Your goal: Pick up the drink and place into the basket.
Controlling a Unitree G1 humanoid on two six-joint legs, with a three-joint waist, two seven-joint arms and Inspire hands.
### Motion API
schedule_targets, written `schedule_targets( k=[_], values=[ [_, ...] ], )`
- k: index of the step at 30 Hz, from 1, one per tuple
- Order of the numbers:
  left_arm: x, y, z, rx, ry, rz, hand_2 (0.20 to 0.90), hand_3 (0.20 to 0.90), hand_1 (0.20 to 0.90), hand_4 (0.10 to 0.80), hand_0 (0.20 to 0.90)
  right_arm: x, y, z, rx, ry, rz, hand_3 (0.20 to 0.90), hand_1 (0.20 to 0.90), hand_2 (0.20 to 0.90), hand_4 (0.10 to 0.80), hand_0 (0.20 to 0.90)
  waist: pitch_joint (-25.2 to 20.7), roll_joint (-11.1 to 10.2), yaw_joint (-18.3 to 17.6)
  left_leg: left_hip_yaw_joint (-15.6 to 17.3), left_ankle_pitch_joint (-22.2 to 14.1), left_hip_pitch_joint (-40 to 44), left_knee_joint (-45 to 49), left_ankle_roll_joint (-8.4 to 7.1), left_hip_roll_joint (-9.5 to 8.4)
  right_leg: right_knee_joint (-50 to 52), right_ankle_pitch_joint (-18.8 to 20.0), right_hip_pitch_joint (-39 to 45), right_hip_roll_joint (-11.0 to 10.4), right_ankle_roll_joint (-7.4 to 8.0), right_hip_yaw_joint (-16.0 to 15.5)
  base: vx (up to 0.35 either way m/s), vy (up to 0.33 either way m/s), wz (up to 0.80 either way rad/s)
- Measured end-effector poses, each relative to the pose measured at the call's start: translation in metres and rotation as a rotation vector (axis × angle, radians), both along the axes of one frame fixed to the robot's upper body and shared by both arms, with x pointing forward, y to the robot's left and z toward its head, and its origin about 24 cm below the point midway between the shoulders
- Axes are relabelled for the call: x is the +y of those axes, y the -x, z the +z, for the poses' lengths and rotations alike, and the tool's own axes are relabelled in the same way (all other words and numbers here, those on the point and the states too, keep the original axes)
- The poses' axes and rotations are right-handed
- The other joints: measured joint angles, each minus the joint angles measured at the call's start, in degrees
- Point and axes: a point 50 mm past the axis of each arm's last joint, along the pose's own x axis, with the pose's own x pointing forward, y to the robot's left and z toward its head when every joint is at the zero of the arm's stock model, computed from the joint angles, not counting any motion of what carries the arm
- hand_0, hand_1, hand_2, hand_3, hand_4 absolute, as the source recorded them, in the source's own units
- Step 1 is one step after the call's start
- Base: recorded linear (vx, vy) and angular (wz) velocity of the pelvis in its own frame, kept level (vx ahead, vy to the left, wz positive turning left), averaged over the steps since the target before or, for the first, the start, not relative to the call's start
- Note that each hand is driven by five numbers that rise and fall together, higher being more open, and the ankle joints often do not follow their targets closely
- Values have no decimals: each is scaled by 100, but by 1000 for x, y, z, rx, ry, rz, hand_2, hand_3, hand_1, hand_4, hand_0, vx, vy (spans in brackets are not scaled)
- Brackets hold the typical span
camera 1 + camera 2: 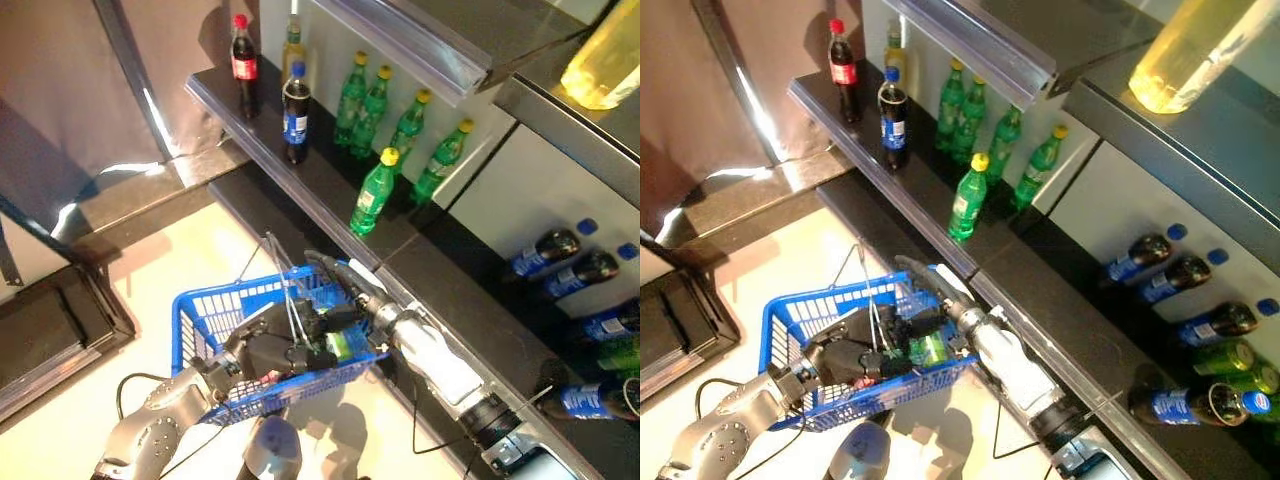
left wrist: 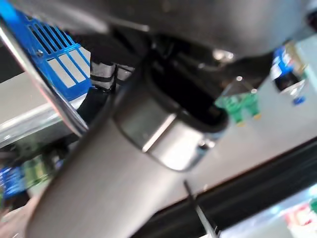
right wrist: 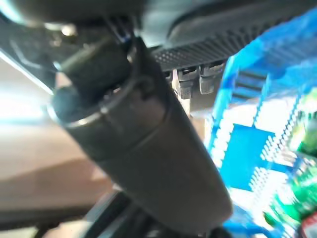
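Right hand [image 1: 330, 290] reached down into the blue basket [image 1: 200, 320], its fingers spread open near the green drink [image 1: 345, 347] inside it. Left hand [image 1: 262, 352] clenched the basket's wire handle [image 1: 290, 305]; I saw more bottles [image 1: 375, 190] standing on the shelf [image 1: 300, 170] behind.

The left arm comes up from the lower left, bent at the elbow, and its dark left hand [image 1: 262, 352] sits low in front of the body with the fingers curled, as far as the head views show; its own wrist view is filled by the arm's grey bulk and does not settle the grip. The right arm reaches in from the lower right, silver forearm stretched toward the left, and the right hand [image 1: 333, 318] meets the left one, its fingers spread open, though they are hard to tell from the other hand.
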Motion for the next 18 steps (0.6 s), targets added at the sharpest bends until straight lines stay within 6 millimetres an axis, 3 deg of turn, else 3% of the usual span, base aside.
schedule_targets(
  k=[8,15,18],
  values=[
    [19,5,-16,39,9,256,300,200,300,100,300,-18,6,20,-119,-145,-114,900,900,900,800,900,0,21,-395,327,21,95,-126,3,83,1,64,-163,2,-28,262,-38,14,-21],
    [40,12,-29,72,18,503,300,200,300,100,300,-40,17,11,-114,-223,-232,900,900,900,800,900,-5,27,-748,716,39,336,-340,-6,175,1,115,-276,30,-53,498,-33,-17,-29],
    [49,15,-37,88,25,602,300,200,300,100,300,-58,21,5,-108,-242,-323,900,900,900,800,900,-5,35,-1036,881,41,377,-370,0,187,2,155,-359,30,-57,635,-33,-16,-26]
  ],
)
